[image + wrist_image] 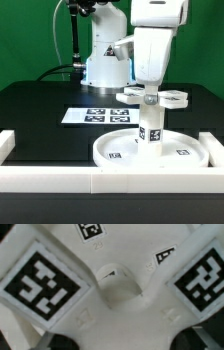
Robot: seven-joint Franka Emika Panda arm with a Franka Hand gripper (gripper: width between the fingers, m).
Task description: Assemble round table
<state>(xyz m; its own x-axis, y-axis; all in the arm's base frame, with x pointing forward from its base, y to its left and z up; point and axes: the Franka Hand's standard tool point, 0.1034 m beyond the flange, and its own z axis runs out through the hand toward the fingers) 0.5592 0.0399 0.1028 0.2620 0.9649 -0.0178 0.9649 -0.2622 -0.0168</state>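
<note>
Holding still at the post (150, 128) standing upright in the disc (120, 152), keeping the cross piece (152, 97) level and centred; tool (150, 88) apparently pinching it, grip unclear.

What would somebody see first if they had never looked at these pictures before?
First, the big white robot arm reaching down in the middle, its tool right at the cross-shaped piece. That piece sits atop the short post, which stands upright in the round disc near the front border rail. In the wrist view, bold black-and-white square tags fill the picture.
</note>
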